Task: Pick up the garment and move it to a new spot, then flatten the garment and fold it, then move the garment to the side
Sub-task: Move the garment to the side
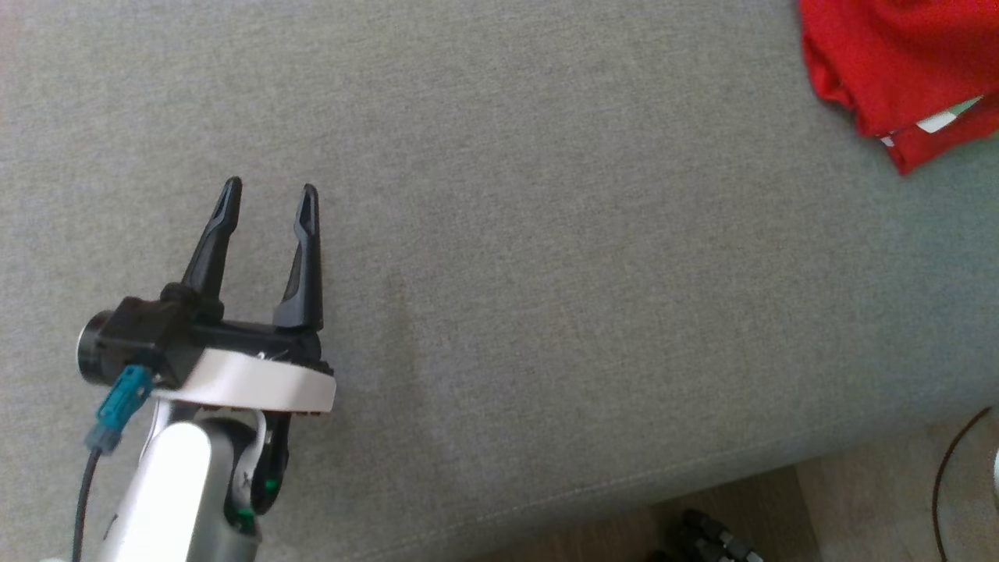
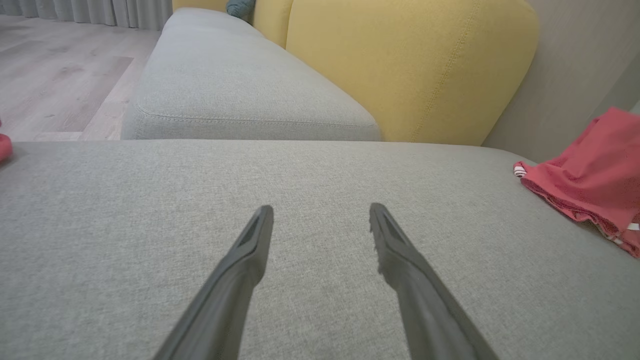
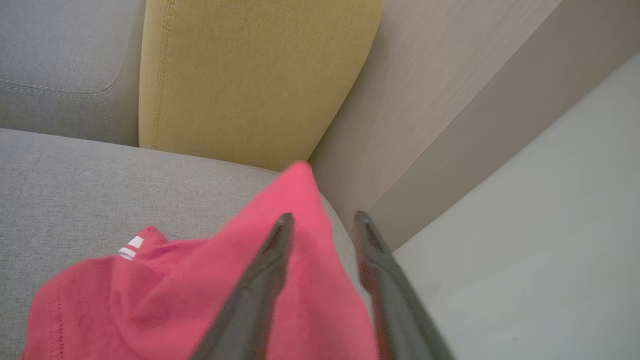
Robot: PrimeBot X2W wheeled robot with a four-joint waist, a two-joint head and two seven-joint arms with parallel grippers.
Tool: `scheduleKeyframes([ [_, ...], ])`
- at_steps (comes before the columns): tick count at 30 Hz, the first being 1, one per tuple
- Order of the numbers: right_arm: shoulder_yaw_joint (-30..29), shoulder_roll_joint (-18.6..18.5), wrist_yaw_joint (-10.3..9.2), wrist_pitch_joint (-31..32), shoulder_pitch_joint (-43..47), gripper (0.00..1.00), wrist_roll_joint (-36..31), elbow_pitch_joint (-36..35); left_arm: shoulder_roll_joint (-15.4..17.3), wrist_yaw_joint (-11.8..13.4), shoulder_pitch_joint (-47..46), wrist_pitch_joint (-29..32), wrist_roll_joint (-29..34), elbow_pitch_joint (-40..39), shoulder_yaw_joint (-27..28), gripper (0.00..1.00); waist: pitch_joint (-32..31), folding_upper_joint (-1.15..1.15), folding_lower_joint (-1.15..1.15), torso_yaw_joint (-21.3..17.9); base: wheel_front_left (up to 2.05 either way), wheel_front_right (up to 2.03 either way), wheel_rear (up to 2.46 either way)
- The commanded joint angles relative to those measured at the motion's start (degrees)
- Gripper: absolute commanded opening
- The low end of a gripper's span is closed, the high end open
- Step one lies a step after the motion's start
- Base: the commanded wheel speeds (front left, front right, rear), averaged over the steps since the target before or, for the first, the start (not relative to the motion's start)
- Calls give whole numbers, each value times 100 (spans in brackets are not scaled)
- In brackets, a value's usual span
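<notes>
1. My left gripper (image 1: 270,187) hovers with its two dark fingers spread wide and nothing between them, above the bare grey woven sofa cushion (image 1: 562,281), well apart from the cloth
2. My right gripper (image 3: 323,216) also has its fingers parted. That wrist view is blurred, but I see a gap at the tips and no cloth pinched there, so I judge it is gripping nothing
3. The crumpled red knit garment with white striped trim (image 3: 150,290) lies at the right end of that cushion, near the mustard-yellow back cushion (image 3: 250,75). One peak of fabric stands up just beside one finger of my right gripper
4. I expect it to be light, soft and limp. It should sag from any single pinch, bunch instead of sliding flat, and drag a little on the woven cushion. It is not fragile
5. I would pinch a single layer at an edge, using the striped trim as a landmark, and take two corners, one in each gripper, to spread it flat
</notes>
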Motion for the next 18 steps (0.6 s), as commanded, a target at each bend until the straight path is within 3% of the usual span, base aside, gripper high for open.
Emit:
scheduleKeyframes([
  [1, -36, 32, 37, -75, 0, 100, -111, -259, 93, 32, -172, -23, -35, -206, 131, 100, -16, 0, 0, 18, 0, 0, 0],
  [9, 2, 304, 37, -328, 167, 100, -167, -264, 69, 54, -175, -67, -94, -119, 116, 100, -208, 0, 0, 141, 0, 0, 0],
  [18, 417, 649, 37, -776, 335, 100, 334, -157, -47, 85, -117, -216, -272, 187, 194, 100, -728, 0, 0, 438, 0, 0, 0],
])
